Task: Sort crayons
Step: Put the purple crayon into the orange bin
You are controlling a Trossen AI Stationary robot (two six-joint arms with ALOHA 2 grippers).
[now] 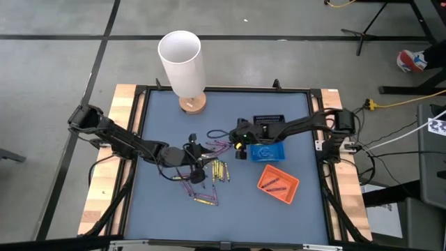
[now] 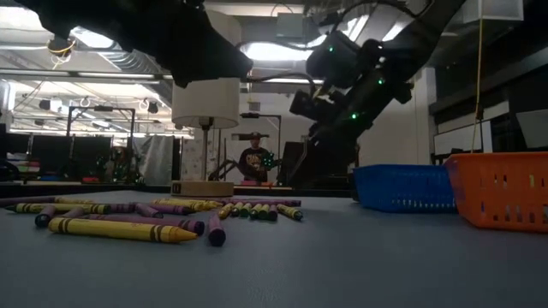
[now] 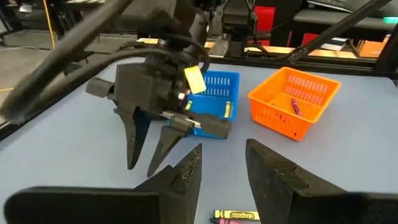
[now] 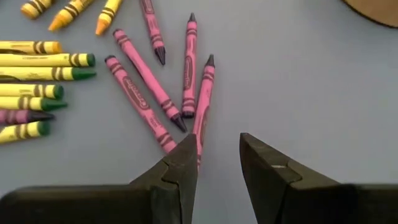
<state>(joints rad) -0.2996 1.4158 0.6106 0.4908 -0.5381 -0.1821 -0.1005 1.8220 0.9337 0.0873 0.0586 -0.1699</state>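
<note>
Right end effector (image 4: 214,163) open, nothing between its fingers, pointing down just above the worktop (image 1: 293,216) over a fan of purple-magenta crayons (image 4: 140,102); one of them runs right up to its left fingertip. Yellow-green crayons (image 4: 43,74) lie in a row beside that fan. In the high view this end effector (image 1: 239,145) sits mid-worktop, just beside the blue tray (image 1: 268,152).

Left end effector (image 3: 222,168) also open and empty, well above the worktop, facing the right one; one yellow crayon (image 3: 237,215) lies on the surface under its fingers. From above the left end effector (image 1: 198,155) sits at the near-left of the crayon scatter (image 1: 209,171).

Blue tray holds a yellow crayon (image 3: 227,109). Orange tray (image 1: 278,183) holds two purple crayons (image 3: 295,106). Black tray (image 1: 268,120) sits behind the blue one.

Lamp with white shade (image 1: 182,61) on a wooden base at the worktop's far edge. A person (image 2: 253,159) shows far back in the room in the low view.
</note>
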